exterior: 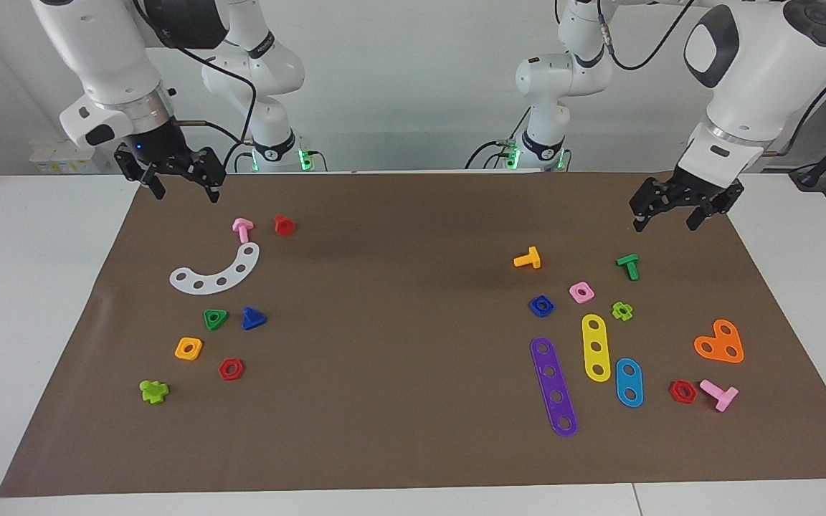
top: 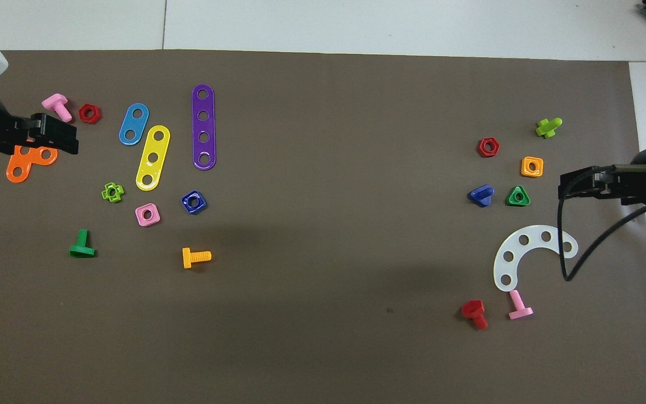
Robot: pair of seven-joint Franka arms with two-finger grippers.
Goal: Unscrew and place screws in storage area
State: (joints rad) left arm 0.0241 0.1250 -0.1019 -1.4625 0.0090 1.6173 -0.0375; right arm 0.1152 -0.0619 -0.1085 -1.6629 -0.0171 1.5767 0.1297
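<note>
blue screw (exterior: 253, 318) — beside white strip (exterior: 216, 272)

A dark-blue triangular plastic screw (exterior: 253, 318) and a white curved five-hole plastic strip (exterior: 216, 272) lie on the plain brown mat (exterior: 399, 401).

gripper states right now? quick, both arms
Left gripper: open, holding nothing, raised over the mat near the green screw.
Right gripper: open, holding nothing, raised over the mat near the white strip.

Blue screw (exterior: 253, 319) beside green nut (exterior: 215, 319)
</note>
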